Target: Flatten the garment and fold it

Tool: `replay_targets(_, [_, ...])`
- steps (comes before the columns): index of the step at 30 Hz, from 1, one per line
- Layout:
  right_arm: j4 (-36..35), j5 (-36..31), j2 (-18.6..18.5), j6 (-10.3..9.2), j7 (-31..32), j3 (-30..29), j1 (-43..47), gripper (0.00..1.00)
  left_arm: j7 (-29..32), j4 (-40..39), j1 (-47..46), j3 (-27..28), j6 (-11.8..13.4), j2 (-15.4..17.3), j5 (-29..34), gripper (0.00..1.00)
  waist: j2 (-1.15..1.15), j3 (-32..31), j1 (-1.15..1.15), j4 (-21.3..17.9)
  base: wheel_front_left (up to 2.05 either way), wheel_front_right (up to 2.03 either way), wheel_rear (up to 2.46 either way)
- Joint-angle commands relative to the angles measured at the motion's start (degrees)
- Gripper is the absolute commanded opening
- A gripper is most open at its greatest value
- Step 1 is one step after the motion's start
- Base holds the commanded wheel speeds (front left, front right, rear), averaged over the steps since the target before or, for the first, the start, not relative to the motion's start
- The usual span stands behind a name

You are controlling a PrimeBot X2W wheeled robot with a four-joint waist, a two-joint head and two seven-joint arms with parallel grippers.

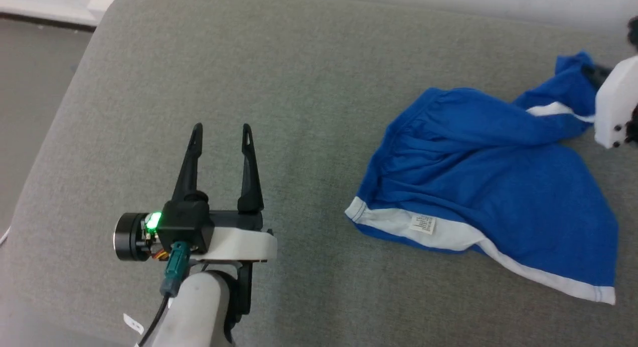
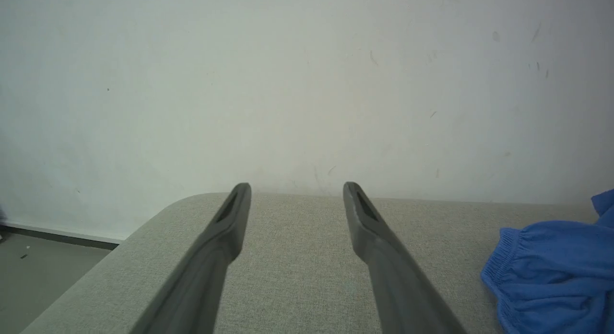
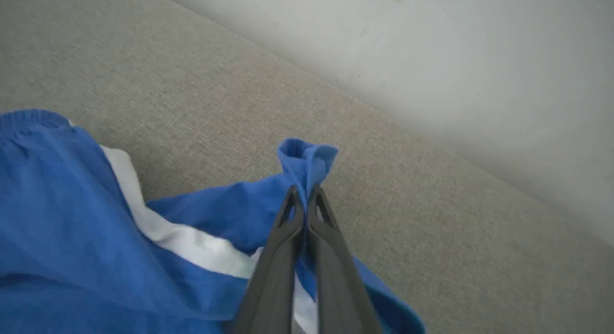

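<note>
Right jaws pinched tight on a bunched blue corner at the far right end of the shorts (image 1: 478, 187). Shorts lie crumpled on the right side of the grey cushion (image 1: 299, 78); left jaws wide, empty, over bare cushion well left of them.

Two long dark jaws of the left gripper (image 2: 297, 190) rise from the bottom edge, spread well apart with nothing between them. Beneath them lies a grey woven fabric surface (image 2: 297, 286) with a rounded corner at left. A blue garment (image 2: 551, 267) with a gathered edge lies crumpled at far right. Behind stands a pale, faintly scuffed wall (image 2: 307, 84). Grey floor (image 2: 43, 281) shows at lower left.
</note>
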Motion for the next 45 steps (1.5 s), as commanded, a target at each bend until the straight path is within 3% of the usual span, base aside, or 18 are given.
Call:
replay_targets(1, [1.6, -0.2, 1.2, -0.05, 0.4, 0.7, 0.1, 0.0, -0.3, -0.2, -0.8, -0.2, 0.6, -0.1, -0.4, 1.0, -0.01, 3.3, -0.02, 2.9, 0.0, 0.0, 0.0])
replay_targets(4, [5.1, 1.2, 3.5, -0.05, 1.4, 2.1, 1.4, 0.03, -0.3, 0.1, -0.8, -0.5, 1.2, -0.1, -0.4, 1.0, -0.01, 3.2, -0.02, 2.6, 0.0, 0.0, 0.0])
replay_targets(5, [5.9, 1.5, 3.9, -0.05, 1.2, 2.5, 1.6, 0.13, -0.3, 0.2, -0.7, -0.3, 1.4, -0.2, -0.2, 1.0, -0.01, 2.9, -0.02, 2.2, 0.0, 0.0, 0.0])
replay_targets(6, [6.2, 1.8, 4.2, -0.05, 0.8, 3.0, 1.8, 0.32, -0.3, 0.4, -0.4, -0.1, 1.4, -0.2, 0.1, 1.0, -0.01, 2.5, -0.02, 1.6, 0.0, 0.0, 0.0])
replay_targets(7, [6.3, 2.2, 4.3, -0.05, 0.1, 3.3, 1.9, 0.61, -0.3, 0.6, -0.2, 0.2, 1.3, -0.2, 0.4, 1.0, -0.01, 1.9, -0.02, 1.1, 0.0, 0.0, 0.0])
replay_targets(8, [6.3, 2.2, 4.1, -0.05, -1.0, 3.8, 1.8, 1.0, -0.3, 0.8, 0.1, 0.5, 1.0, -0.2, 0.7, 1.0, -0.01, 1.3, -0.02, 0.6, 0.0, 0.0, 0.0])
replay_targets(13, [3.4, 0.7, 1.4, -0.05, -7.3, 6.9, 1.1, 1.0, -0.3, 1.6, 2.1, 2.7, 0.2, 0.4, 1.7, 1.0, -0.01, -2.8, -0.02, -2.6, 0.0, 0.0, 0.0])
replay_targets(18, [-6.4, 1.7, -3.6, -0.05, -7.7, 10.9, 0.9, 1.0, -0.3, 1.7, 5.2, 4.4, -0.3, 1.2, 2.2, 1.0, -0.01, -6.7, -0.02, -6.0, 0.0, 0.0, 0.0])
replay_targets(26, [-30.3, 10.7, -16.9, -0.05, 6.6, 17.6, 3.7, 1.0, -0.3, 1.7, 8.2, 5.2, -1.2, 1.5, 2.8, 1.0, -0.01, -9.9, -0.02, -8.8, 0.0, 0.0, 0.0])
replay_targets(32, [-40.1, 14.6, -23.2, -0.05, 18.4, 21.1, 7.1, 1.0, -0.3, 1.7, 8.8, 5.7, -1.5, 1.7, 3.1, 1.0, -0.01, -10.6, -0.02, -9.7, 0.0, 0.0, 0.0])
replay_targets(35, [-40.8, 17.3, -23.3, -0.05, 20.5, 21.5, 10.2, 1.0, -0.3, 1.8, 8.6, 5.5, -1.6, 1.5, 3.2, 1.0, -0.01, -10.4, -0.02, -9.9, 0.0, 0.0, 0.0])
replay_targets(38, [-38.5, 19.3, -20.9, -0.05, 19.3, 21.0, 13.1, 1.0, -0.3, 1.9, 8.2, 5.3, -1.8, 1.4, 3.1, 1.0, -0.01, -9.9, -0.02, -9.8, 0.0, 0.0, 0.0])
replay_targets(45, [-27.2, 22.3, -10.1, -0.05, 13.8, 19.7, 19.8, 1.0, -0.3, 2.1, 6.6, 4.9, -2.3, 1.2, 3.3, 1.0, -0.01, -8.2, -0.02, -9.4, 0.0, 0.0, 0.0])
